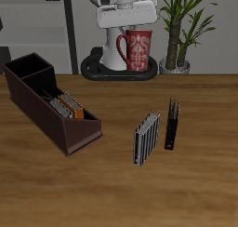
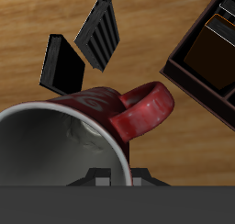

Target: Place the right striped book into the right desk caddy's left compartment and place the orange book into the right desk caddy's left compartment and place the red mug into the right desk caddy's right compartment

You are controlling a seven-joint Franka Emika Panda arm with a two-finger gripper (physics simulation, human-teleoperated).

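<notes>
We see the red-and-pink mottled mug (image 1: 138,50) lifted clear of the table, hanging upright below the white two-finger gripper (image 1: 125,28) near the robot's base, with its loop handle toward the caddy's side. In the wrist view the mug (image 2: 87,131) fills the foreground, its white inside facing the camera and its handle curving out over the wood. The gripper's fingers are closed on the mug's rim, as far as we can judge; the wrist view shows them one on each side of it.

The long dark maroon-brown desk caddy (image 1: 46,102) lies on the wooden table (image 1: 195,184), well apart from the mug. Its squarish taller-end compartment (image 1: 28,68) shows only dark inside. In the longer slanted-end section we make out an orange-brown book (image 1: 71,106) beside a striped book (image 1: 62,110).

Nearer the table's middle, another thin black-and-white striped book (image 1: 146,138) stands on edge, and a slim black book (image 1: 173,125) stands just beside it, apart.
</notes>
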